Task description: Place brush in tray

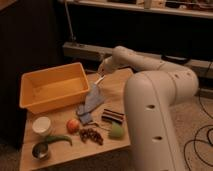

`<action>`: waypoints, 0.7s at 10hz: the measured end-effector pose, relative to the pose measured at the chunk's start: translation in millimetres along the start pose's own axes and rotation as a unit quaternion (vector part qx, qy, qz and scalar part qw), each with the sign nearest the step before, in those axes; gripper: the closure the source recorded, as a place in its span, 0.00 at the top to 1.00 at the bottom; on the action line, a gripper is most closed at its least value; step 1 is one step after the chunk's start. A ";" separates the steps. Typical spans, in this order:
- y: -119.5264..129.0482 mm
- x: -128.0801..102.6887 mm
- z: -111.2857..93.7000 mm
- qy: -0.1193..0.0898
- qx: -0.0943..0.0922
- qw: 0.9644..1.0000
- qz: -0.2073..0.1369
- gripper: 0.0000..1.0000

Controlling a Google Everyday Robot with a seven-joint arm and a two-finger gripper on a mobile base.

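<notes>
The yellow-orange tray stands at the back left of the small wooden table. My gripper hangs just off the tray's right rim, above the table's far edge. It is shut on the brush, a thin whitish stick that slants down and left from the fingers, over the top of a blue-grey cloth. The brush is outside the tray, close beside its right wall. My white arm arches in from the right and fills the right half of the view.
The blue-grey cloth lies right of the tray. In front are a dark striped block, a green pear, dark grapes, a red-orange fruit, a white cup, a green pepper and a metal cup.
</notes>
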 end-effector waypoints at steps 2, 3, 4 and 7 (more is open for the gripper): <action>9.5 3.5 -31.6 -0.014 -0.039 0.999 -0.006 0.00; 14.2 7.6 -41.9 -0.015 -0.051 0.999 -0.012 0.02; 16.8 10.4 -43.9 -0.013 -0.054 0.998 -0.016 0.08; 12.0 9.4 -26.9 0.002 -0.046 0.998 -0.030 0.36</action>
